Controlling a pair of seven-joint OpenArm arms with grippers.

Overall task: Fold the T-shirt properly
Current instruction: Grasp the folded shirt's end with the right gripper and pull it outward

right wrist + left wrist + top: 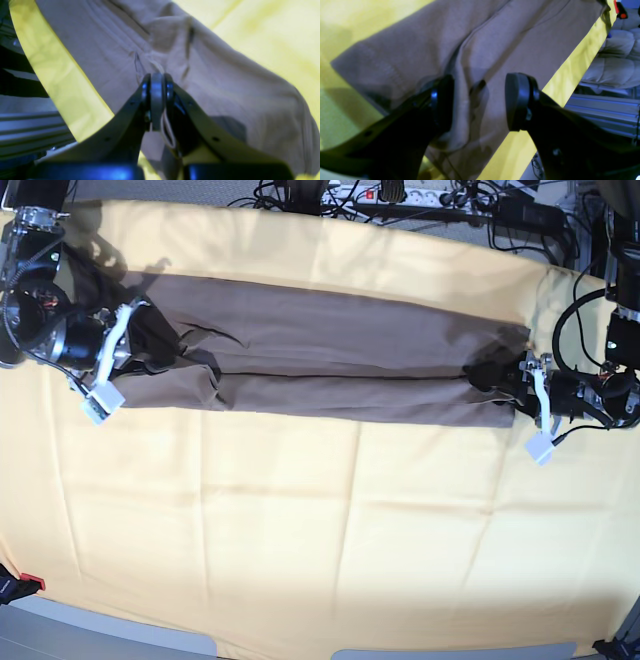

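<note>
T-shirt (330, 365) spans between both arms' jaws.

it looked like a robotics lab or workshop. a counter (300, 560) was draped in a yellow cloth (330, 520), with tangled cables (300, 195) and a power strip (400, 194) along its far edge. aluminium framing (607, 110) showed beside it, and a grey padded seat (617, 62) stood behind. two arms were mounted at the counter's ends.
</note>
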